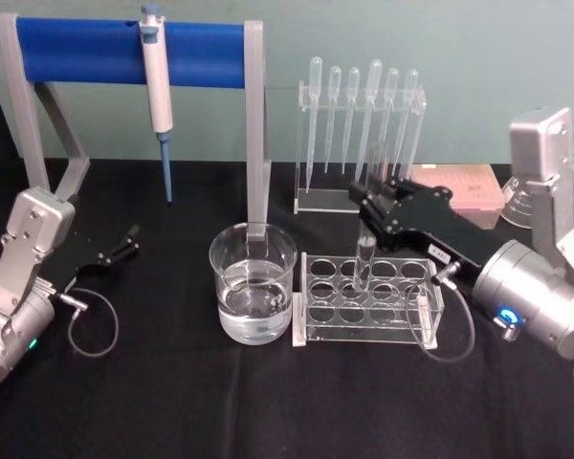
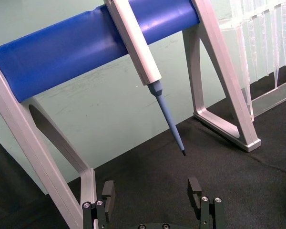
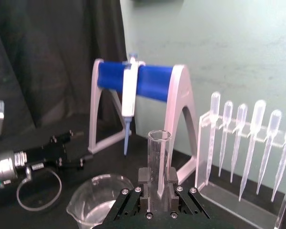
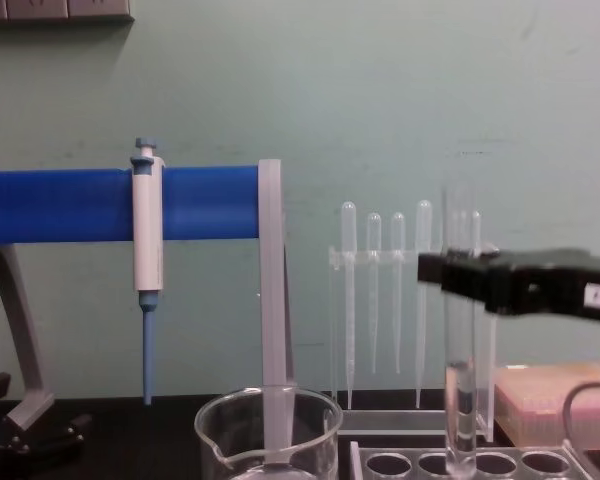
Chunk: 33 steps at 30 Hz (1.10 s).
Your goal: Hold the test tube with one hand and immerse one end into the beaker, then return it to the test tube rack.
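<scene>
The test tube stood upright in my right gripper, whose fingers were clamped on its upper part, with the open rim showing above them in the right wrist view. Its rounded end reached a back-row hole of the clear test tube rack. I could not tell how deep it sat, since the chest view cut the rack off at its lower edge. A little liquid showed in the tube's lower part. The beaker, part full of clear liquid, stood just beside the rack on its left. My left gripper lay well apart at the table's left, fingers spread with nothing between them, below the micropipette hanging on its blue-barred stand.
</scene>
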Tool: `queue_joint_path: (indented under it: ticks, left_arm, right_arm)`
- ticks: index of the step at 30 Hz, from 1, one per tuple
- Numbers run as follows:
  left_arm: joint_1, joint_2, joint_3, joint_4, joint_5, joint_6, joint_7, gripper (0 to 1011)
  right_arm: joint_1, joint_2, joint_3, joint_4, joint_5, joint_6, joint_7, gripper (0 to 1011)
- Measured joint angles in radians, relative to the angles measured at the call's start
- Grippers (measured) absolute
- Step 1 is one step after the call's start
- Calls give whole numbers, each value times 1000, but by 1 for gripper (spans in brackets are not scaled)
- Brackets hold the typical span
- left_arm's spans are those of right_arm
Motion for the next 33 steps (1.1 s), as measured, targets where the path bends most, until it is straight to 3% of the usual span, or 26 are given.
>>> queue_joint_path:
  ticks: [6, 33]
  left_arm:
    - [0, 0, 0, 0, 0, 0, 0, 1000]
    - [0, 0, 0, 0, 0, 0, 0, 1000]
  right_arm:
    - [-7, 12, 7, -36, 19, 4, -14, 225]
    - [-5, 11, 5, -32, 19, 5, -14, 225]
